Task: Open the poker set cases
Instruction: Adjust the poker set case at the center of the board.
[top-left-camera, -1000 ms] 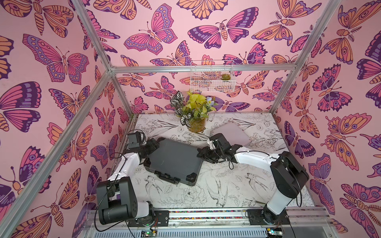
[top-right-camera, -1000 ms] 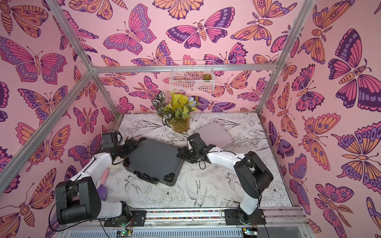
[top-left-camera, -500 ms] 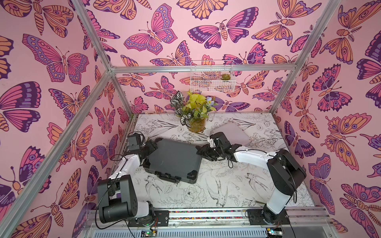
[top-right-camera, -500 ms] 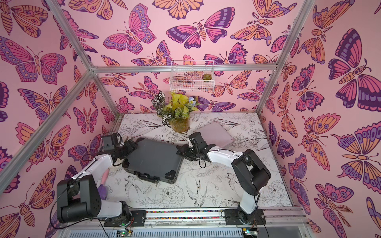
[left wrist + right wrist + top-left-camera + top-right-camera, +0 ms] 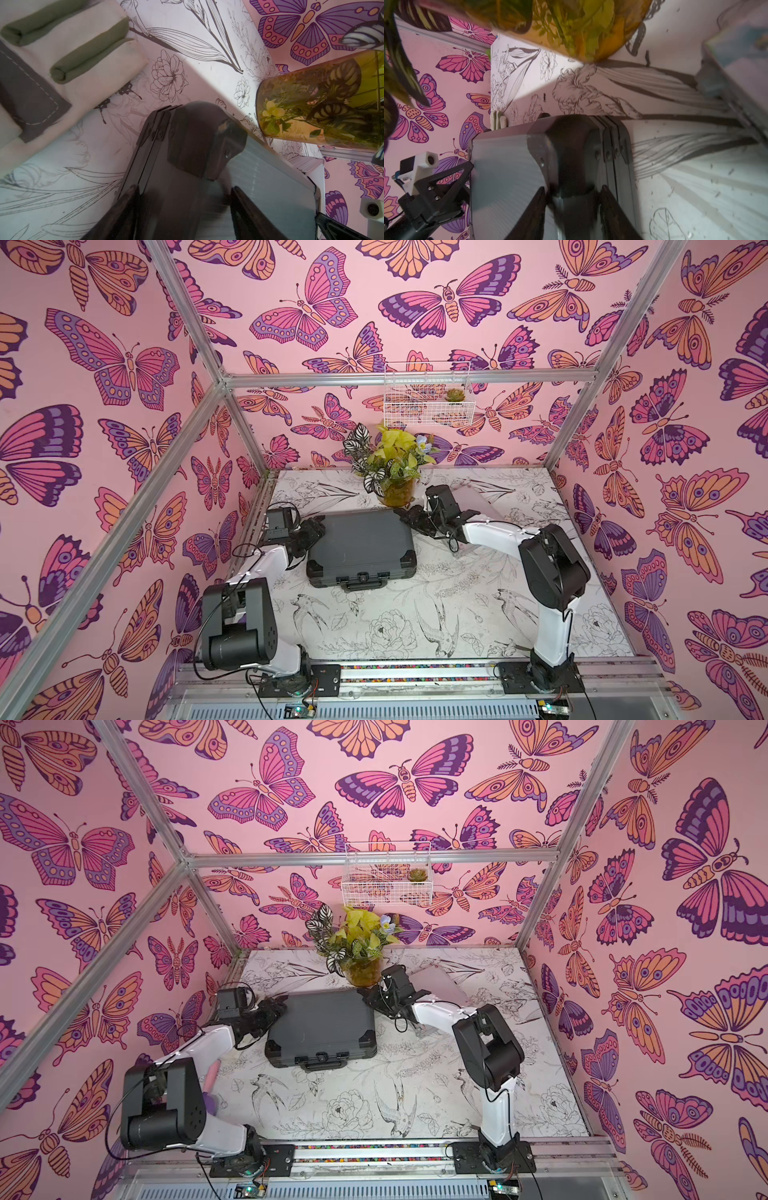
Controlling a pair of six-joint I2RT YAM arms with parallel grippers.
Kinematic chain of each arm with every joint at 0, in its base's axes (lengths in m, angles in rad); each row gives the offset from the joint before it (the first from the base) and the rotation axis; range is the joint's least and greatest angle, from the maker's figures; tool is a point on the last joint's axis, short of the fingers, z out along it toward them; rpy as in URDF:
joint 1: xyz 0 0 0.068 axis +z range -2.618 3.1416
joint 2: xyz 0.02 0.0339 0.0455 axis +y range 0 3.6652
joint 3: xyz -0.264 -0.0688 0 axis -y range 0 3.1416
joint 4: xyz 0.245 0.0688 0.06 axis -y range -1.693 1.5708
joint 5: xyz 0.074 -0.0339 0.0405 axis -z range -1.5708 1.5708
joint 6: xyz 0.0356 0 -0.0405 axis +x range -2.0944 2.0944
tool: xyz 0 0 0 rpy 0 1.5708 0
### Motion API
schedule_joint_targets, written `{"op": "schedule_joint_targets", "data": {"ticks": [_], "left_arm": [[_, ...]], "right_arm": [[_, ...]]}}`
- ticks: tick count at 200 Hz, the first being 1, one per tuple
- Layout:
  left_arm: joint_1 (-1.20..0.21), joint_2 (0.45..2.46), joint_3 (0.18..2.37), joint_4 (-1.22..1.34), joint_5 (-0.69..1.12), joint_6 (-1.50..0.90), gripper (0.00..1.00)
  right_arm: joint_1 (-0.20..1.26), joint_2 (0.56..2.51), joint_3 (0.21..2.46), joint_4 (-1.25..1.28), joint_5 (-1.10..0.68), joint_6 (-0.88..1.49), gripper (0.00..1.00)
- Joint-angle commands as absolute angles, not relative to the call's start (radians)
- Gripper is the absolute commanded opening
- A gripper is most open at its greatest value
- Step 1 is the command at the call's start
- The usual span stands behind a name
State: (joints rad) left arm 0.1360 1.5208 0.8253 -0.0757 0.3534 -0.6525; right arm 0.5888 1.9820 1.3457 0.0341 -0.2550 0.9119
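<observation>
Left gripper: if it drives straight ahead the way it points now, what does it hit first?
The grey case: its black corner sits between the fingers of the left gripper, so contact looks near-immediate, though depth is unclear.

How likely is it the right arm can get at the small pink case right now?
Likely yes: the pink case lies right beside the right gripper, nothing between, though that gripper straddles a corner of the dark case.

Top views: high, front, looking down on whole white flower-printed table [image 5: 415, 614]. Wrist cams: close-up, both on dark grey ribbed plastic case [image 5: 270, 187] [image 5: 504, 166].
</observation>
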Motion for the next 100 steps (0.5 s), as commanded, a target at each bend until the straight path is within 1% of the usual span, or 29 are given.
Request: {"op": "schedule_joint_targets", "data": {"ticks": [1,35,65,100], "left_arm": [[0.029,1.658,0.791,-0.282,0.621,-0.703,0.68],[0.029,1.707,0.846,-0.278,0.644,-0.706,0.68],[0.031,1.691,0.841,-0.26,0.62,-0.722,0.68],[0.03,1.698,0.836,-0.247,0.645,-0.734,0.68]], "right_arm": [[0.673,2.081,1.399,0.065,-0.433,0.895,0.42],[0.67,2.121,1.447,0.081,-0.435,0.909,0.42],[0.67,2.154,1.478,0.084,-0.44,0.917,0.42],[0.662,2.183,1.496,0.094,-0.45,0.927,0.42]]}}
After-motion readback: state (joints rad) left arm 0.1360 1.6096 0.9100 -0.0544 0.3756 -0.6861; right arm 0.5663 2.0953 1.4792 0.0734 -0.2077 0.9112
